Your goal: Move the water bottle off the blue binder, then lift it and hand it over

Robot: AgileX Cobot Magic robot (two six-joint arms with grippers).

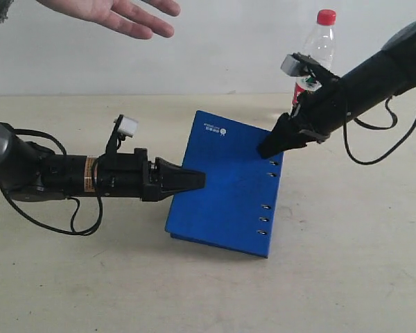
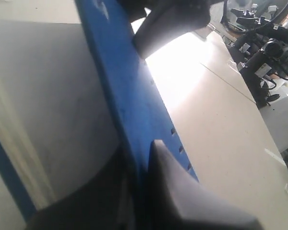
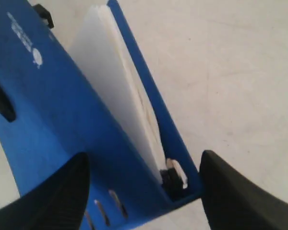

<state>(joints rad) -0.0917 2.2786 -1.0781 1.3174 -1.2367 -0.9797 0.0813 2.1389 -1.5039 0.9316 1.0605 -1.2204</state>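
Observation:
The blue binder [image 1: 225, 184] is tilted, its left edge raised in my left gripper [image 1: 197, 180], which is shut on the cover. In the left wrist view the blue cover [image 2: 129, 96] runs between the fingers [image 2: 182, 191]. My right gripper [image 1: 269, 148] is open at the binder's far spine corner. The right wrist view shows the spine [image 3: 62, 110] and white pages [image 3: 115, 100] between its spread fingertips [image 3: 144, 191]. The water bottle [image 1: 319, 48], clear with a red cap, stands upright on the table behind the right arm, off the binder.
A person's open hand [image 1: 125, 14] hovers palm up at the top left. The beige table [image 1: 347, 263] stretches around the binder. Other robot equipment [image 2: 264, 48] stands past the table's edge in the left wrist view.

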